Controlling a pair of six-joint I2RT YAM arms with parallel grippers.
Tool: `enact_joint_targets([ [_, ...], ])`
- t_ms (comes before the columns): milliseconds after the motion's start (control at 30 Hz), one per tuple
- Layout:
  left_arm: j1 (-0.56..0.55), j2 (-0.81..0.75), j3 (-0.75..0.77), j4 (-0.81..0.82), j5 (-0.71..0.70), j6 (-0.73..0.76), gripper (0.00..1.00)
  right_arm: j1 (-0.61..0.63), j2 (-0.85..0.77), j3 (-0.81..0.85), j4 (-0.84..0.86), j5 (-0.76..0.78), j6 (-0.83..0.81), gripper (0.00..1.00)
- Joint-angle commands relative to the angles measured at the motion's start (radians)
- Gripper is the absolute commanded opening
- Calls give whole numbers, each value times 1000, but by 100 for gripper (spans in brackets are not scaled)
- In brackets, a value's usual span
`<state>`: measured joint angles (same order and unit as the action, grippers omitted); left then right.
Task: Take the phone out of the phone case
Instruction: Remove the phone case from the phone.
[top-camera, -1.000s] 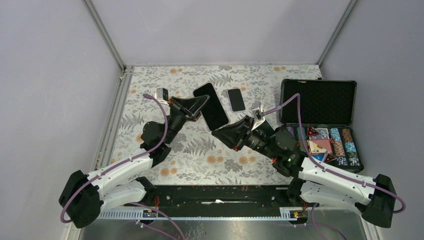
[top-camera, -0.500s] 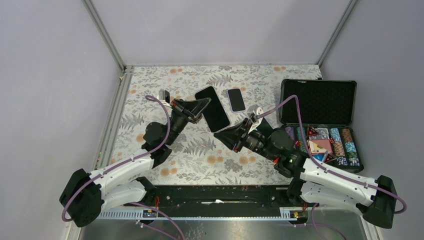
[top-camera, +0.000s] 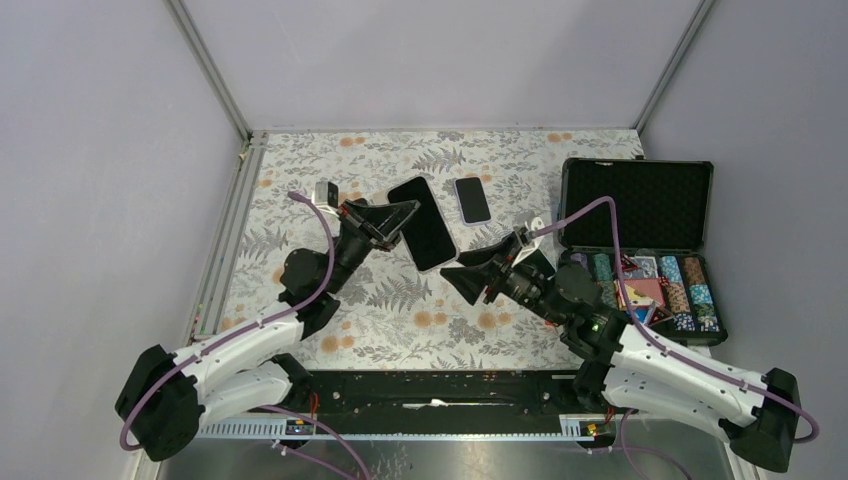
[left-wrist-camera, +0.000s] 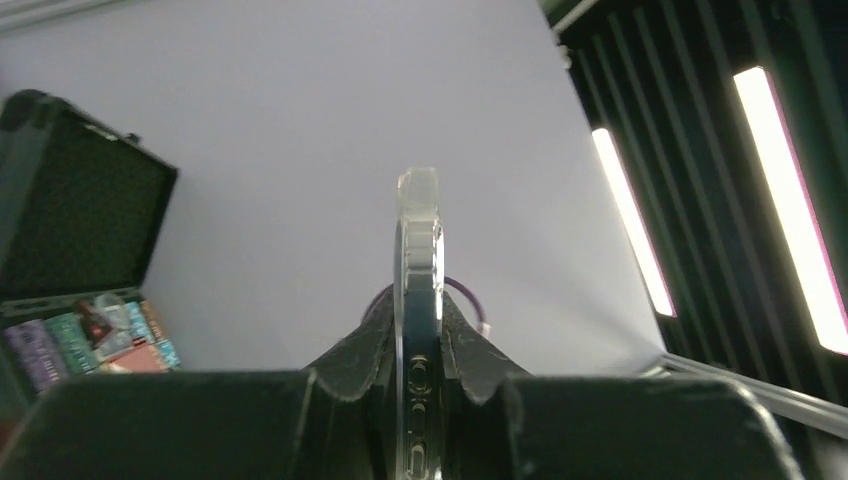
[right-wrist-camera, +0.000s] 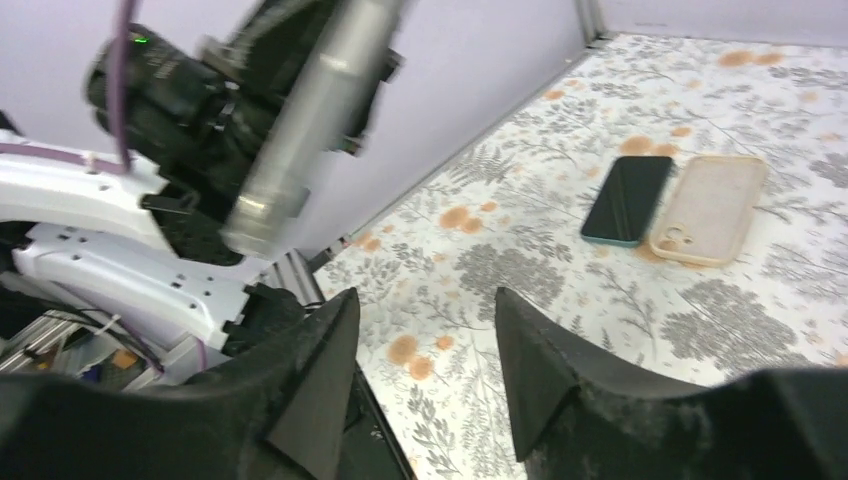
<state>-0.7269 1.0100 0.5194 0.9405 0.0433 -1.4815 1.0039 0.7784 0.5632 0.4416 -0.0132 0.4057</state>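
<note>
A large black phone (top-camera: 422, 222) in a clear phone case (left-wrist-camera: 418, 215) is held above the table. My left gripper (top-camera: 393, 216) is shut on its left long side. In the left wrist view the phone's dark edge (left-wrist-camera: 424, 400) and the clear case stand edge-on between the two fingers, at the left gripper (left-wrist-camera: 418, 320). My right gripper (top-camera: 458, 281) is open just right of the phone's near end, with nothing between its fingers. In the right wrist view the right gripper (right-wrist-camera: 425, 300) shows only flowered tablecloth in its gap.
A small dark phone (top-camera: 472, 200) lies on the cloth behind the right gripper. The right wrist view shows a dark phone (right-wrist-camera: 627, 198) beside an empty beige case (right-wrist-camera: 712, 208). An open black case (top-camera: 640, 200) of poker chips (top-camera: 655, 290) stands at the right.
My right gripper has opened, let go of the phone's near end and drawn back a little to the right. The left gripper still grips the cased phone.
</note>
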Motion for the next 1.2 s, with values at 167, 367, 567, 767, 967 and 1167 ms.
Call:
enact_joint_targets([
  [167, 48, -52, 5, 220, 72, -90, 0, -48, -63, 59, -87, -92, 16, 83],
  [367, 63, -38, 5, 241, 79, -108, 0, -48, -40, 94, -19, -255, 27, 88],
  [567, 72, -35, 1, 264, 98, -127, 0, -48, -32, 117, 50, -237, 40, 80],
  [767, 72, -50, -10, 288, 113, -126, 0, -48, -24, 154, 93, -165, 78, 70],
  [967, 73, -72, -15, 285, 117, -114, 0, -49, 25, 213, 98, -190, 145, 61],
  [1167, 73, -92, -3, 282, 126, -117, 0, -51, 60, 238, 51, -197, 155, 34],
])
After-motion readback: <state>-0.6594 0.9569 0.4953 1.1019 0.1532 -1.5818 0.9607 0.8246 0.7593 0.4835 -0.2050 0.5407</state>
